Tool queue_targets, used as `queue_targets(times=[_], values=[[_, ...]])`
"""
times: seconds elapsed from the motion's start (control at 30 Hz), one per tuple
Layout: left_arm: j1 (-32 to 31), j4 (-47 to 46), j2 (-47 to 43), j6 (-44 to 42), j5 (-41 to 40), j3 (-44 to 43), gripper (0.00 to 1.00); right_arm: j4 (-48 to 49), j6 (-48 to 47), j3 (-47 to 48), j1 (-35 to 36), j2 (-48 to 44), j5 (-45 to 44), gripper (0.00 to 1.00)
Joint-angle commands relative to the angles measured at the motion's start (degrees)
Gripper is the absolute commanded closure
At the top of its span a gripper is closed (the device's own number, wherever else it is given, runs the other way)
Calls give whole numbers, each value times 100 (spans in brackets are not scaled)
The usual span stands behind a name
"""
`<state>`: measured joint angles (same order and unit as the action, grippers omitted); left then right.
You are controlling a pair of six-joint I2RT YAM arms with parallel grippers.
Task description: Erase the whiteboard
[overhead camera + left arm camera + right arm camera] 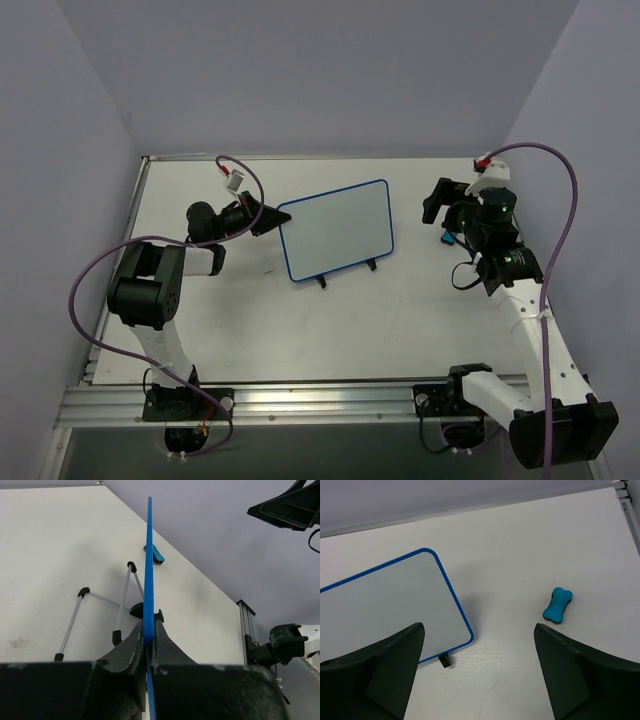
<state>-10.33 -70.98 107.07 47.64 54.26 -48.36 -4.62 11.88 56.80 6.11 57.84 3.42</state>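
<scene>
My left end effector [148, 630] pinches the blue rim of the whiteboard [338, 230] at its left edge, jaws closed hard on the thin frame. I judge this is to brace the board against a wiping push. The board stands upright mid-counter [400, 310] on its black feet, with the wire stand legs [75, 615] splayed behind it. I can make out no writing on the face turned toward my right wrist camera. My right end effector [479, 635] hangs above the counter just past the board's right side, jaws spread wide and holding nothing. Beyond it the blue bone-shaped eraser [557, 605] lies flat on the counter, clear of the board. It looks placed for that open hand to come down on it.
</scene>
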Motion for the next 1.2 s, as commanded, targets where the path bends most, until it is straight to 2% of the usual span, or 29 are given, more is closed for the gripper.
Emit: queue_targets(times=[0.0,0.47,1.17], values=[[66,-1946,25,-386,-161,-95,98,128,-81,244,48,-89,45,13],[-171,-1937,-212,-1002,-1145,783,98,163,-81,209,92,-98,71,13],[57,-1946,-458,-844,-1049,1101,97,225,-89,165,110,-159,80,12]])
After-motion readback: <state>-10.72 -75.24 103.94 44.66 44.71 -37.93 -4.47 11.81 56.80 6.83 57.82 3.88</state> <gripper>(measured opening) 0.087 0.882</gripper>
